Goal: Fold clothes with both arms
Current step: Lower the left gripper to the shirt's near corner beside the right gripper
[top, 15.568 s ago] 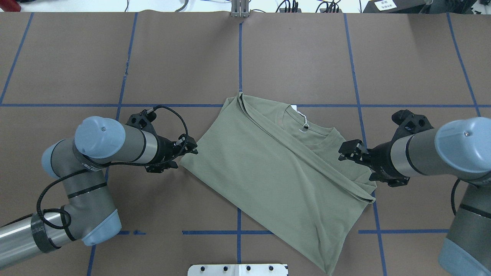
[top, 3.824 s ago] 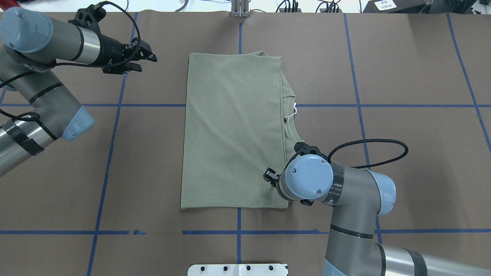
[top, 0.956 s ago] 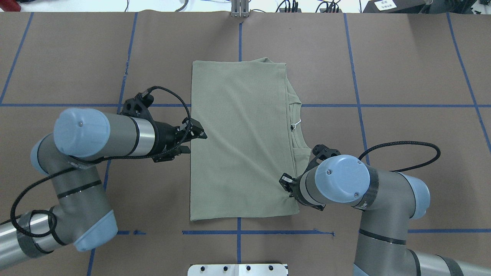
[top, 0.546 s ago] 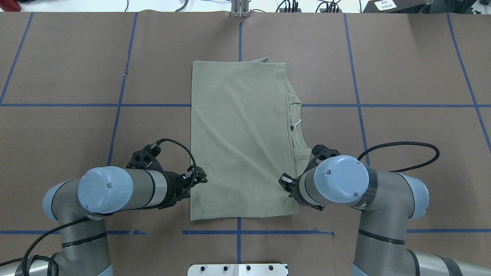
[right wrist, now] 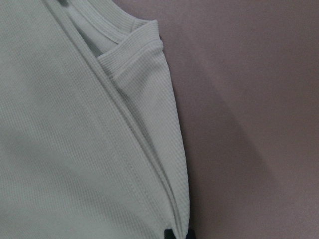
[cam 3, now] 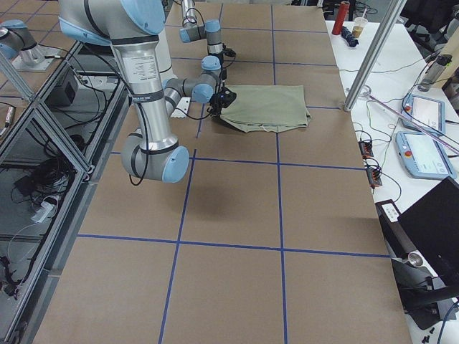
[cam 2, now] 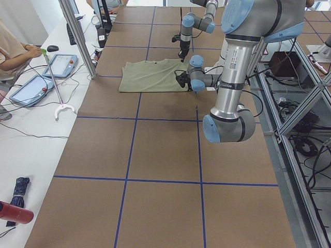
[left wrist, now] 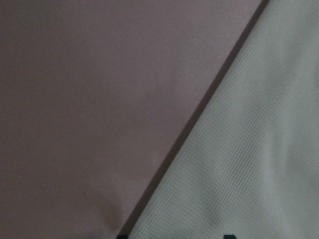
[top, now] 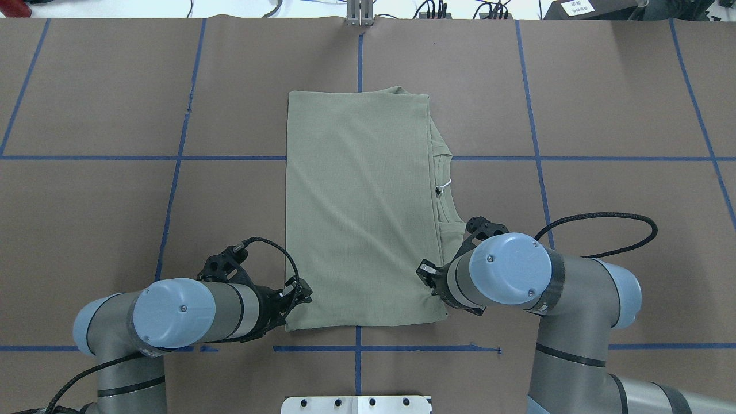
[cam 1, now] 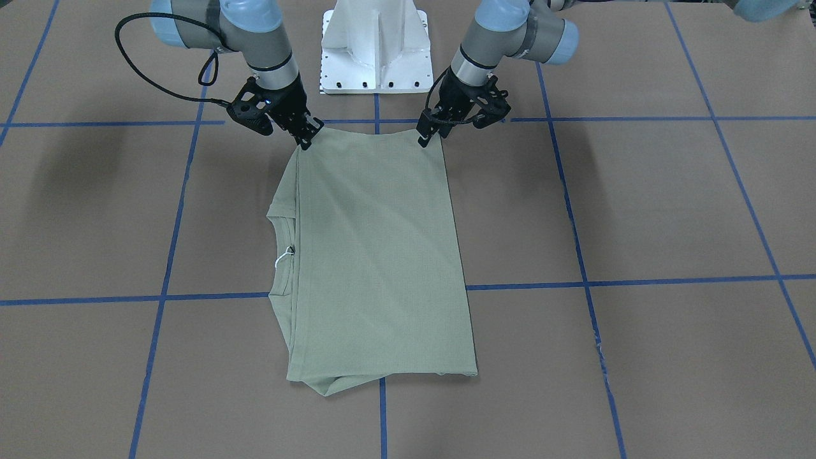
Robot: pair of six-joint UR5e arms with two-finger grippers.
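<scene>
The sage-green shirt (top: 362, 213) lies folded into a tall rectangle in the middle of the table, with its collar and white tag (top: 443, 185) at the right edge. My left gripper (top: 299, 292) is open at the shirt's near-left corner. In the left wrist view its fingertips stand wide apart over the shirt's edge (left wrist: 234, 149). My right gripper (cam 1: 307, 139) is shut on the shirt's near-right corner. The right wrist view shows fabric (right wrist: 124, 149) pinched between its tips. In the overhead view that gripper shows beside its wrist. The left gripper also shows in the front-facing view (cam 1: 426, 135).
The white pedestal base (cam 1: 376, 44) stands just behind the shirt's near edge. Blue tape lines (top: 359, 345) cross the brown table cover. A side table with tablets (cam 2: 28, 88) and a metal post (cam 2: 77, 36) lies past the far edge, where a person sits.
My left arm has moved along the shirt's left edge toward the robot, down to the near-left corner. My right arm and the shirt have moved too, and the shirt now lies straight instead of slantwise.
</scene>
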